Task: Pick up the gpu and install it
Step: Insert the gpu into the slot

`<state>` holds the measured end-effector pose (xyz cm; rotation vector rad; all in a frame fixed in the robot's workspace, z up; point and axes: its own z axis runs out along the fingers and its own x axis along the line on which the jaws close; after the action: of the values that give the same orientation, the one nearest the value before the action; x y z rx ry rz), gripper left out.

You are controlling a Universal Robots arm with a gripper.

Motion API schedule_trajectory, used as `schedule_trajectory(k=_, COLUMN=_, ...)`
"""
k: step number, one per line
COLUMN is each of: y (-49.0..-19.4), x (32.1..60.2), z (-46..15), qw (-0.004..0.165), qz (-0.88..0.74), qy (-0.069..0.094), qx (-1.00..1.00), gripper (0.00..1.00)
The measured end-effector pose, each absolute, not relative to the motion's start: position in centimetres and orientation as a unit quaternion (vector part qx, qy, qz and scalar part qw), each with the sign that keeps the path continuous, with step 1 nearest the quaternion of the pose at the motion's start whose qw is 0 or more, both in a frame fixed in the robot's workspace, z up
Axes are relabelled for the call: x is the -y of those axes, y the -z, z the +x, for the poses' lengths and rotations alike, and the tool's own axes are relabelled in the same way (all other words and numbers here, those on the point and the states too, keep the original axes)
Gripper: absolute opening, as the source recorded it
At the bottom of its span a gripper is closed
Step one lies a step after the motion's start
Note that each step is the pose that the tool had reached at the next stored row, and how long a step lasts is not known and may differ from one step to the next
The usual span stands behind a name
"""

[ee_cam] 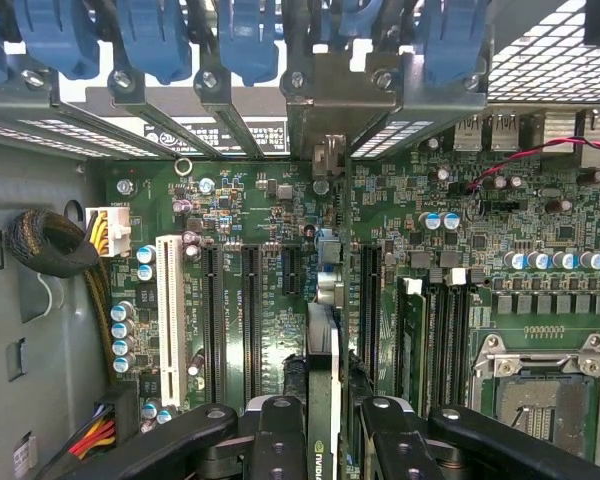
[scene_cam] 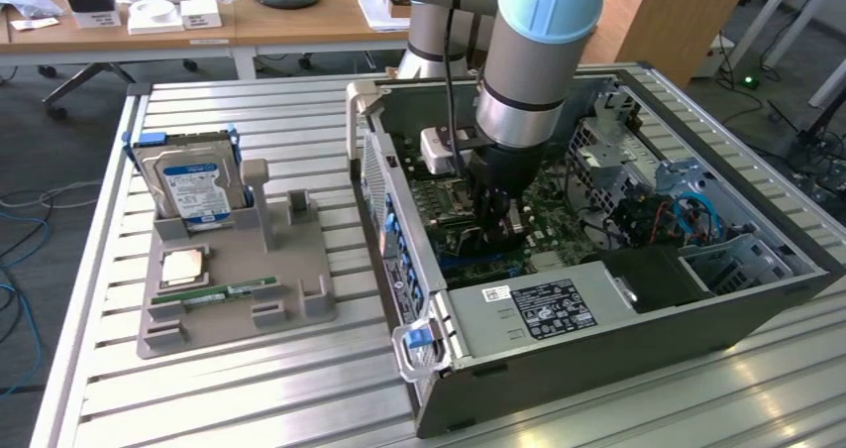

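Slatted metal bench [scene_cam: 264,379], office desks behind, and an open PC case [scene_cam: 621,314] lying on its side with the arm reaching straight down into it. On the exterior view's left sits a grey holder [scene_cam: 238,289] with a hard drive [scene_cam: 192,185] and a memory stick [scene_cam: 214,294].

Down in the case, the gripper [ee_cam: 325,420] has its jaws clamped on the gpu [ee_cam: 323,370], held edge-on just above the motherboard [ee_cam: 270,250]. Its metal bracket [ee_cam: 327,100] sits up at the rear slot openings, among the blue latches [ee_cam: 250,40].

The risk, as I judge it: the card's edge looks close to a slot [ee_cam: 368,290] but I cannot tell whether it is lined up. Any offset or tilt and it would jam on the slot lip or scrape nearby capacitors.

Room is tight: memory slots [ee_cam: 435,330] and the CPU socket [ee_cam: 545,390] flank one side, more slots the other, and the case wall and power supply [scene_cam: 569,304] hem in the arm. Straight up looks like the free path.
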<state>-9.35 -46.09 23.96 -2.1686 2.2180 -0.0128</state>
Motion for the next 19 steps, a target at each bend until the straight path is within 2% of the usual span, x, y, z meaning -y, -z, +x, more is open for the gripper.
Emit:
schedule_trajectory(k=15, y=-23.88, x=46.08, z=-9.39, qw=0.02, qz=-0.699, qy=0.003, qx=-0.715, gripper=0.27)
schedule_trajectory(k=17, y=-23.9, x=46.08, z=-9.37, qw=0.02, qz=-0.699, qy=0.004, qx=-0.715, gripper=0.39)
schedule_trajectory(k=18, y=-23.92, x=46.08, z=-9.35, qw=0.02, qz=-0.699, qy=0.004, qx=-0.715, gripper=0.39)
schedule_trajectory(k=19, y=-23.93, x=46.09, z=-9.34, qw=0.02, qz=-0.699, qy=0.004, qx=-0.715, gripper=0.45)
